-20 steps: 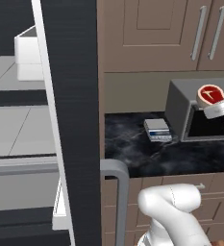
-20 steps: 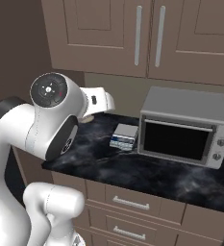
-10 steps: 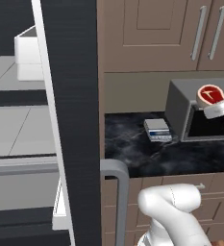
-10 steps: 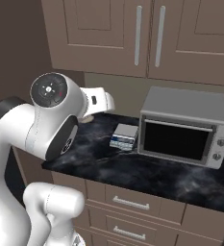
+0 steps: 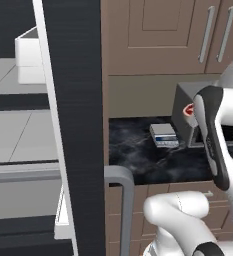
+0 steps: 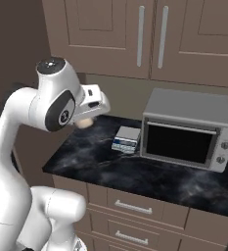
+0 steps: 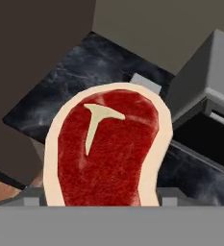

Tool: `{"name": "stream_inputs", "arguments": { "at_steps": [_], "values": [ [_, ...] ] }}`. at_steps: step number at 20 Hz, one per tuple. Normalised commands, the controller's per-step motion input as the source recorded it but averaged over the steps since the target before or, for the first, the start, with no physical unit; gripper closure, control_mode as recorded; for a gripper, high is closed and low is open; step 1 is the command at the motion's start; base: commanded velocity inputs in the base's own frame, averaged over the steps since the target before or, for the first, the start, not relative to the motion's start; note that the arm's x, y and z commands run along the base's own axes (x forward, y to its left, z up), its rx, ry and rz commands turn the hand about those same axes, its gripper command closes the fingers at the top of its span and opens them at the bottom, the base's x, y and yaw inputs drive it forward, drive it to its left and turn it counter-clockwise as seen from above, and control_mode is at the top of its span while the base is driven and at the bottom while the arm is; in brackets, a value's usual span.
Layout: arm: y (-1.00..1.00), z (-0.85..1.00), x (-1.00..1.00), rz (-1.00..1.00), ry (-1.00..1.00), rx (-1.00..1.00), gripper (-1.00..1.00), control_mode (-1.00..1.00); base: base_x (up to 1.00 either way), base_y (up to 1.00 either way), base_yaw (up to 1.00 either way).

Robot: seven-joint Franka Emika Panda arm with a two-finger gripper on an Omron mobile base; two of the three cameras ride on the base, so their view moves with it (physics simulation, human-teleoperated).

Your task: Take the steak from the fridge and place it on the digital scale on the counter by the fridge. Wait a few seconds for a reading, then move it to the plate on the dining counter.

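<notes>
You are looking at a black marbled stone counter (image 6: 135,171) running over brown panelled cabinets with silver bar handles, and more brown wall cupboards (image 6: 149,34) are hanging above it. A big grey boxy oven with a dark glass door (image 6: 186,132) is sitting on the right part of that counter. Just beside the oven's left side, the small flat digital scale with a silver-grey top plate and bluish front strip (image 6: 126,139) is resting on the stone, its plate bare. In the left base view the same scale (image 5: 164,135) is lying between the oven and the tall fridge, whose dark grey-black door (image 5: 75,125) is standing open and is crossing the picture top to bottom. To the left of that door, light grey shelves and a white bin (image 5: 29,60) are showing inside the fridge.

The two-finger gripper (image 7: 98,199) is clenching the round red steak with its pale fat rim and white T-shaped bone mark (image 7: 108,149); the finger tips are peeking out at either side of the meat. The steak is hanging in the air above the counter, well clear of the stone, up and to the left of the scale. In the right base view, the steak's pale edge (image 6: 84,122) is poking out beneath the white hand.
</notes>
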Motion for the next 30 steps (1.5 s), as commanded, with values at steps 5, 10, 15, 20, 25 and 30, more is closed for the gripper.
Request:
{"name": "stream_inputs", "arguments": {
  "at_steps": [5, 10, 15, 20, 25, 30],
  "values": [
    [0.00, 0.00, 0.75, -0.04, 0.38, -0.02, 1.00, -1.00, 0.00, 0.00, 0.00],
    [0.00, -0.27, 0.64, -0.02, 0.18, 0.03, 1.00, -1.00, 0.00, 0.00, 0.00],
    [0.00, -0.80, 0.75, -0.05, 0.10, 0.00, 1.00, -1.00, 0.00, 0.00, 0.00],
    [-0.01, -0.84, 0.61, -0.10, 0.00, 0.04, 1.00, -1.00, 0.00, 0.00, 0.00],
    [-0.17, -0.55, 0.32, -0.11, 0.00, 0.07, 1.00, -1.00, 0.00, 0.00, 0.00],
    [-0.04, -0.44, 0.12, -0.15, 0.00, 0.01, 1.00, -1.00, 0.00, 0.00, 0.00]
  ]
}}
